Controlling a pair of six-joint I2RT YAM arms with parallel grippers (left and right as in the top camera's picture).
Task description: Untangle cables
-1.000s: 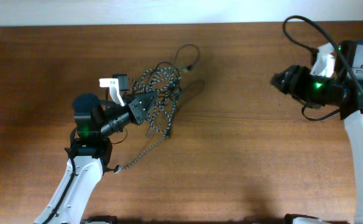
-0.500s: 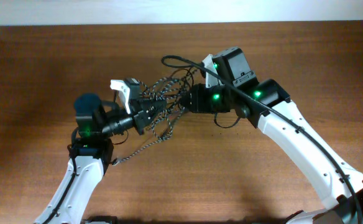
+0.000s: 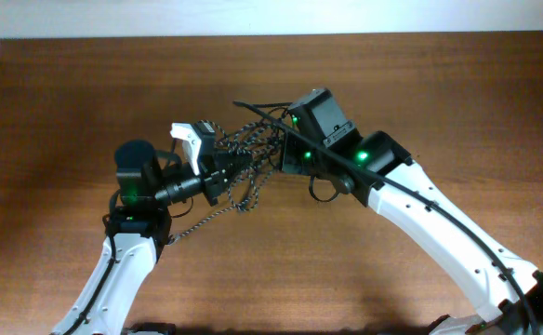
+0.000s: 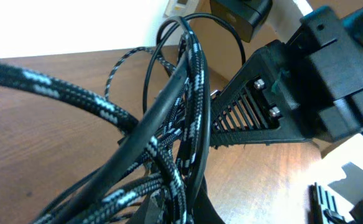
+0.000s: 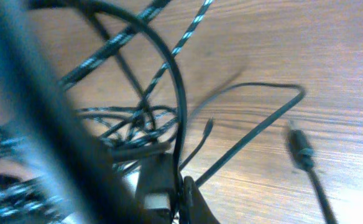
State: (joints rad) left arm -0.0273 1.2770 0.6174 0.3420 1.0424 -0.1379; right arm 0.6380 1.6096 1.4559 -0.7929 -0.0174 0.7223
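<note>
The two cables form one tangle point(image 3: 244, 149) at the table's middle left. My left gripper point(image 3: 223, 172) is shut on the braided black-and-white cable point(image 4: 194, 81), whose strands bunch over its jaws point(image 4: 181, 208). A braided tail point(image 3: 197, 219) trails down to the left along the wood. My right gripper point(image 3: 279, 154) meets the tangle from the right. It is shut point(image 5: 180, 199) on a loop of the plain black cable point(image 5: 175, 81), pinched between its fingers. A small plug point(image 5: 298, 146) of that thin cable hangs above the wood to the right. In the left wrist view the right gripper's ribbed finger point(image 4: 243, 115) sits just behind the strands.
The brown wooden table point(image 3: 420, 84) ends at a pale wall along the top edge. My right arm point(image 3: 439, 223) stretches diagonally from the lower right corner. Its own thick black cable point(image 3: 325, 194) loops beside the wrist.
My right arm swung in from the far right to the tangle and its jaws shut on the thin black cable. The left gripper kept its hold and the bundle rose slightly.
</note>
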